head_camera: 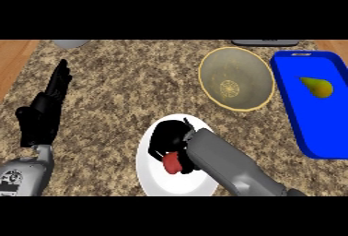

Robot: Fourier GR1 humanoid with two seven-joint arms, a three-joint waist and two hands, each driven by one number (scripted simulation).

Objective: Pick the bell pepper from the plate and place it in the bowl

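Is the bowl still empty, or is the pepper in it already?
Empty. The bowl shows only its bare inside; the red bell pepper is over the plate, under the right hand.

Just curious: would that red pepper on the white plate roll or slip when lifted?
Probably. The red bell pepper looks rounded and smooth, so it may slip. The right hand curled over it hides most of it. On the white plate it might roll.

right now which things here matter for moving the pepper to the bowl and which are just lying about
Part of the job:
- bell pepper, red, under the right hand
- white plate it sits on
- bowl, up and to the right of the plate

Lying about:
- blue tray at the right edge
- pear in the tray
- left hand, open, resting at the left
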